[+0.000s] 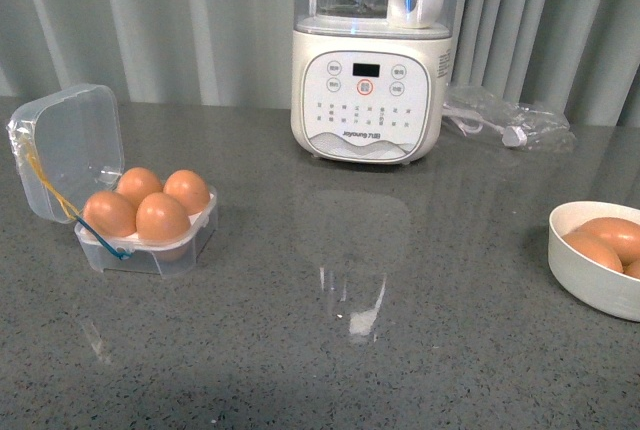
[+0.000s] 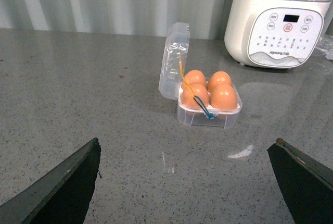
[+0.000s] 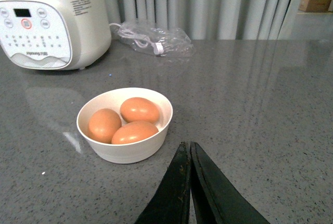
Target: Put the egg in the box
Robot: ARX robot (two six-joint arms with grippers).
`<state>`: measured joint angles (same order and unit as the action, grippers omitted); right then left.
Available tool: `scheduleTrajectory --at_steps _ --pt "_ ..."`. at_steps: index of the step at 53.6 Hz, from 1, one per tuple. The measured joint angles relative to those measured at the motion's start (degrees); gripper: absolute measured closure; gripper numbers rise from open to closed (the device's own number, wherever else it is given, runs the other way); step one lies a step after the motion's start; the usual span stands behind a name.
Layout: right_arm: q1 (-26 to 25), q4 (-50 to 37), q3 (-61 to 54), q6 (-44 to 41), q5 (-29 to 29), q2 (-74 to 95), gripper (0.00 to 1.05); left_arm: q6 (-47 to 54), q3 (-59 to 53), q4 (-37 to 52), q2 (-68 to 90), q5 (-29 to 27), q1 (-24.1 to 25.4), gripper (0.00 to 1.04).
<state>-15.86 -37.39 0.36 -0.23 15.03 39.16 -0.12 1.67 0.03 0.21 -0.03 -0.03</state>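
Observation:
The clear plastic box (image 1: 150, 240) sits at the left of the grey counter with its lid open and tilted back. Its slots all hold brown eggs (image 1: 162, 216). It also shows in the left wrist view (image 2: 209, 114), ahead of my left gripper (image 2: 184, 153), which is open and empty with its fingers wide apart. My right gripper (image 3: 188, 146) is shut and empty, just beside the white bowl (image 3: 125, 148), which holds three brown eggs (image 3: 134, 132). Neither arm shows in the front view.
A white blender (image 1: 372, 70) stands at the back centre of the counter. A clear plastic bag with a cable (image 1: 505, 120) lies to its right. The white bowl (image 1: 590, 270) sits at the right edge in the front view.

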Motion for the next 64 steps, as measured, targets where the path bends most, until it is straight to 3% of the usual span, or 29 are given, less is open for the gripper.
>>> scheduleTrajectory --at_steps 22,25,30,57,64 --pt "8.7 14.64 -0.02 0.02 -8.17 -16.37 1.02 0.0 0.0 0.0 -0.02 0.0 0.0 0.07" --pt "12.55 16.76 -0.02 0.04 -13.75 -18.49 1.02 0.0 0.0 0.0 -0.02 0.0 0.0 0.07" --pt "15.56 19.3 -0.04 0.0 -14.51 -21.22 1.02 0.0 0.0 0.0 -0.02 0.04 0.0 0.07" --pt "15.65 27.32 -0.04 0.02 -14.97 -29.27 1.02 0.0 0.0 0.0 -0.02 -0.02 0.0 0.07" --pt "15.67 37.03 0.0 0.02 -14.97 -38.4 1.02 0.0 0.0 0.0 -0.02 -0.02 0.0 0.07"
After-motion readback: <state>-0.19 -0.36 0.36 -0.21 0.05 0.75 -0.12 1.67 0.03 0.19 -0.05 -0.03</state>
